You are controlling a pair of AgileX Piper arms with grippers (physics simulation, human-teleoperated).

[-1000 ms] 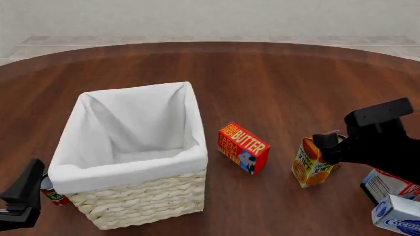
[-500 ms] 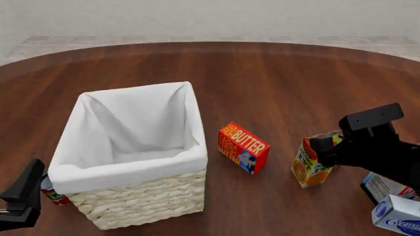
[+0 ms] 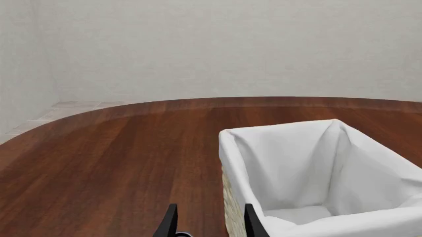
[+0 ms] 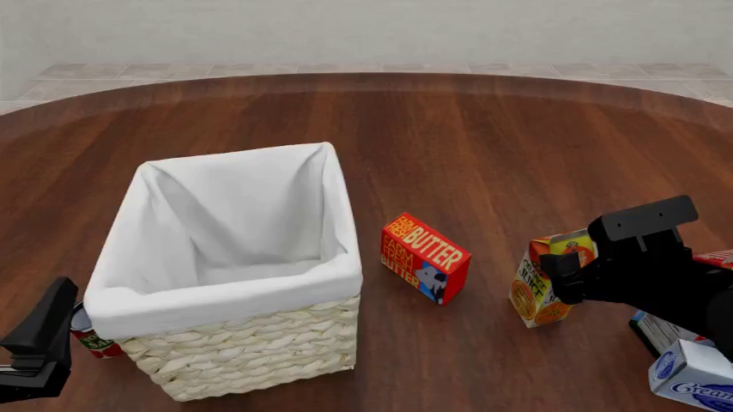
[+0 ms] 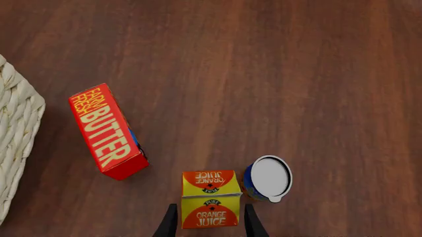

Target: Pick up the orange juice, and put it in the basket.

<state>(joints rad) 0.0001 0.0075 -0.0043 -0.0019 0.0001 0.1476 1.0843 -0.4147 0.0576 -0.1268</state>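
- Orange juice (image 4: 548, 287) stands upright at four o'clock on the table (image 4: 481, 146), directly under the right gripper (image 5: 205, 219).
- Its jaws straddle the carton, open; basket (image 4: 229, 348) lies toward nine o'clock.

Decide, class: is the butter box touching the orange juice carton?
Apart. In the right wrist view, bare table wood separates the butter box from the orange juice carton; the front view shows that gap too.

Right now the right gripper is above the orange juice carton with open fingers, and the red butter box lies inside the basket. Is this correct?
Not quite. The butter box lies on the table between the basket and the orange juice carton, not inside the basket; the front view shows this. The right gripper is indeed open above the carton.
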